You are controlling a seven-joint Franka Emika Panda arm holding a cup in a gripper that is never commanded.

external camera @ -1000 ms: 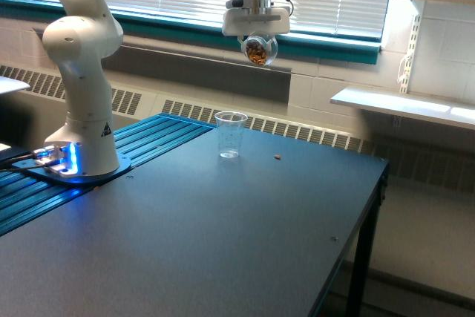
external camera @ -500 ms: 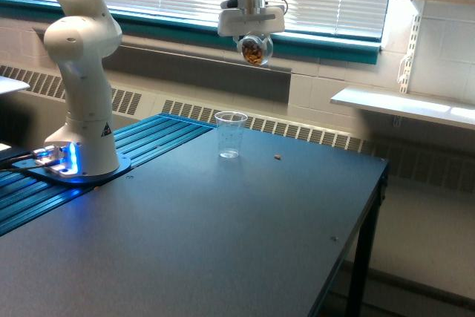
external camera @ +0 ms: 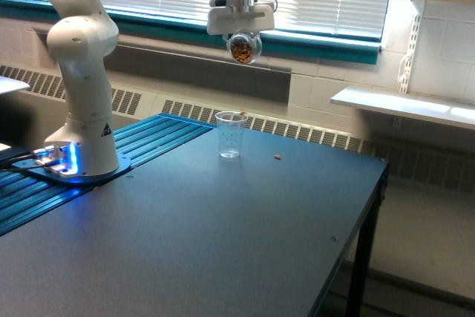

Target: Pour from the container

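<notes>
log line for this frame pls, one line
hand: shut on container | container: held high above plastic cup, brown pieces inside | plastic cup: upright on table, looks empty | stray brown piece: on table beside cup

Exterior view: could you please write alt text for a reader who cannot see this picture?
A white robot arm's gripper holds a small round clear container of brown pieces high above a clear plastic cup standing upright on a dark table. One small brown piece lies beside the cup.
</notes>
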